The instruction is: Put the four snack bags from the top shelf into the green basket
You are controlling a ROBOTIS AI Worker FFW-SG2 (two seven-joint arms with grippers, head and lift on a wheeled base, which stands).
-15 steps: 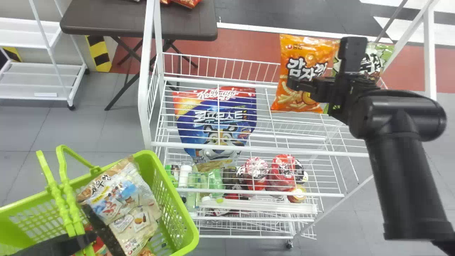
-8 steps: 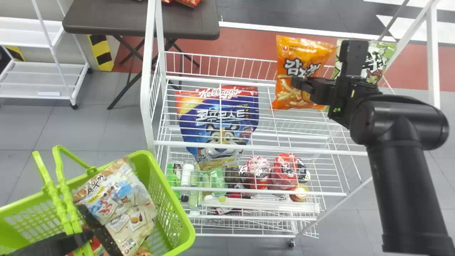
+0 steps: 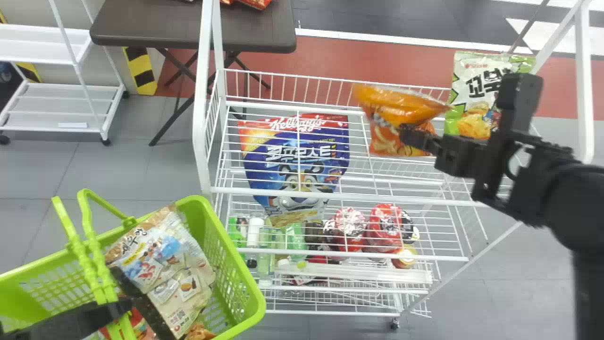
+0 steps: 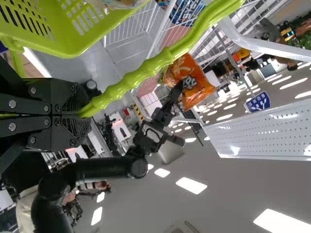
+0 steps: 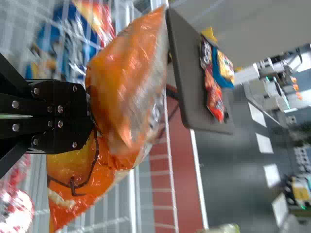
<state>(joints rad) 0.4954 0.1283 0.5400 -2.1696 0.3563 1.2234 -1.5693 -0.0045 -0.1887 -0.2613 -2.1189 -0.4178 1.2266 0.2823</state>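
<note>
Inside the green basket [image 3: 258, 306] lie snack bags [image 3: 177, 274]; left tool [image 3: 126, 307] grips its handle [image 3: 89, 245], right tool [image 3: 409, 134] an orange bag [image 3: 394, 108].

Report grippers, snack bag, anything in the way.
Left gripper clamped on basket handle. Right gripper holding orange bag. White rack post between bag and basket.

Grey tiled floor [image 3: 163, 174], red strip [image 3: 330, 56] beyond; dark bench [image 3: 155, 28] near yellow-black stripes [image 3: 141, 74]; white shelves [image 3: 56, 105] far left; bright ceiling lights [image 4: 191, 185].

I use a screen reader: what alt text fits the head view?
Robot's right hand holding an orange snack bag at a white wire rack; lower left, the left hand holds a green basket containing snack bags.
</note>
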